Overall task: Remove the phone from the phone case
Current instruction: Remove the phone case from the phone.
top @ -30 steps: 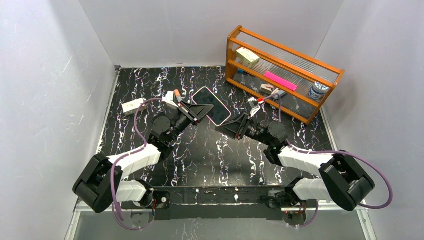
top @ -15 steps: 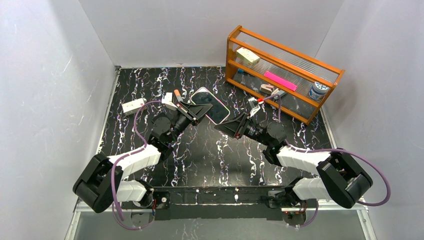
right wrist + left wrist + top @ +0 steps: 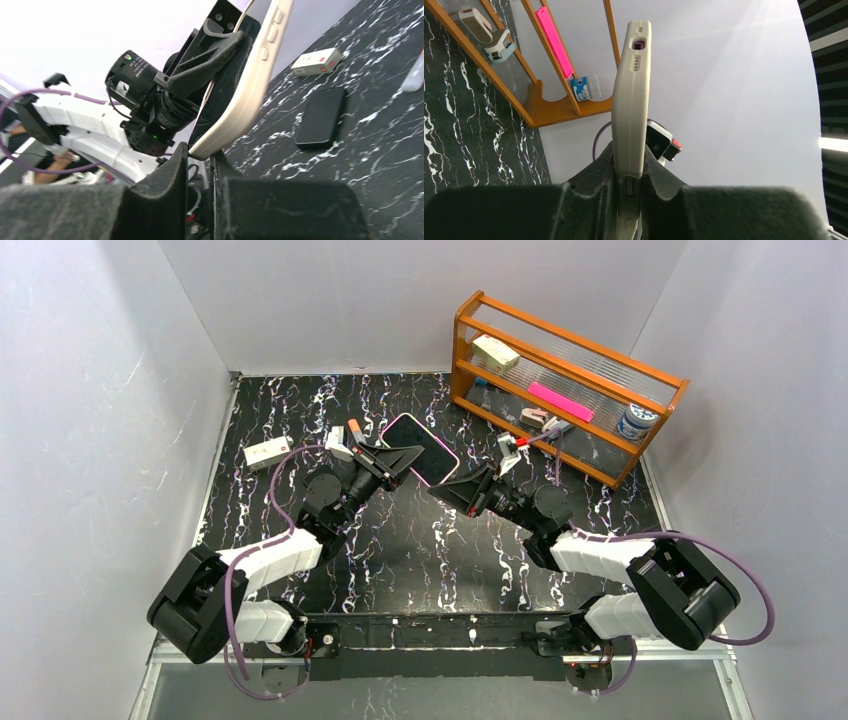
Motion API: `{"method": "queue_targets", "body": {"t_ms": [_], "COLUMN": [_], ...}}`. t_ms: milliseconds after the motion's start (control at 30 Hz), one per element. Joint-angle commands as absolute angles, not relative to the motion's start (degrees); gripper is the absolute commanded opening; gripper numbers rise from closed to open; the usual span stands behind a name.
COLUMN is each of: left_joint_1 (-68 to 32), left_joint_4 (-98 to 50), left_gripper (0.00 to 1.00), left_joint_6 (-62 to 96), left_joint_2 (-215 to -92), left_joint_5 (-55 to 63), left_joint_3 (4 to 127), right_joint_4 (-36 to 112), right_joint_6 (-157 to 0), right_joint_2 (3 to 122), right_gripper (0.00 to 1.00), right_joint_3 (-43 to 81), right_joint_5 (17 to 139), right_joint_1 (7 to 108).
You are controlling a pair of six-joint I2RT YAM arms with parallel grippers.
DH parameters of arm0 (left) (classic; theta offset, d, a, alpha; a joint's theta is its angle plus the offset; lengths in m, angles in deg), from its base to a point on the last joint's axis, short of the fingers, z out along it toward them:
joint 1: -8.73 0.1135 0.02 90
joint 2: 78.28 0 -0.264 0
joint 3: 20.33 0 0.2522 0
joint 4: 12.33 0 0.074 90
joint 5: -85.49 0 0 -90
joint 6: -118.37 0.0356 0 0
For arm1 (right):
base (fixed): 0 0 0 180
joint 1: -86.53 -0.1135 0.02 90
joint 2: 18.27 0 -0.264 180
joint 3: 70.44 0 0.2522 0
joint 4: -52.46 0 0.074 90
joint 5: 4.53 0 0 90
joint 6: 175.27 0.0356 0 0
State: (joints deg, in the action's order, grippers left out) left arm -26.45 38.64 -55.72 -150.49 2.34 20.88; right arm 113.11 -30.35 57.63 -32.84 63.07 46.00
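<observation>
Bright, even white light fills the booth from overhead; hardly any shadow shows on the dark marbled table (image 3: 420, 540), and the top view is crisp throughout. From the left wrist the wall (image 3: 734, 75) flares almost pure white, the phone case (image 3: 631, 100) stays sharp, and the left gripper (image 3: 629, 180) is a dark blur. The right gripper (image 3: 199, 170) looks just as dim and soft against a washed-out background.

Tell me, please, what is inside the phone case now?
The phone, its dark screen showing from above, sits inside the phone case, which the left and right jaws clamp. The case rim and the jaws cover how its edges seat.
</observation>
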Motion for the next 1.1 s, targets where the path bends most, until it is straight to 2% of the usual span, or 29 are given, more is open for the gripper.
{"method": "queue_targets", "body": {"t_ms": [0, 233, 567, 733, 900, 1067], "left_joint_1": [-26.78, -26.45, -22.82, -13.02, -8.16, -7.12], "left_joint_4": [40.46, 38.45, 37.58, 36.61, 35.56, 33.33], "left_gripper": [0.0, 0.0, 0.0, 0.0, 0.0, 0.0], "left_joint_6": [-58.89, -59.49, -57.04, -54.13, -50.37, -45.99], "left_joint_2": [-150.89, -150.66, -150.97, -152.13, -154.5, -156.56], "left_joint_5": [6.42, 8.54, 14.67, 25.64, 38.52, 49.11], "left_joint_3": [22.22, 23.11, 24.2, 25.82, 30.68, 34.88], "right_joint_4": [108.77, 96.03, 89.63, 84.43, 81.45, 79.74], "right_joint_6": [-49.66, -65.67, -71.07, -70.32, -66.89, -65.57], "right_joint_2": [55.08, 52.58, 53.34, 50.49, 47.6, 46.5], "right_gripper": [0.01, 0.01, 0.01, 0.21, 0.4, 0.46], "right_joint_3": [-31.19, -26.86, -24.01, -25.45, -27.99, -27.28], "right_joint_5": [62.46, 59.52, 66.04, 62.34, 54.29, 48.86], "right_joint_1": [46.0, 46.02, 46.27, 46.76, 51.26, 53.76]}}
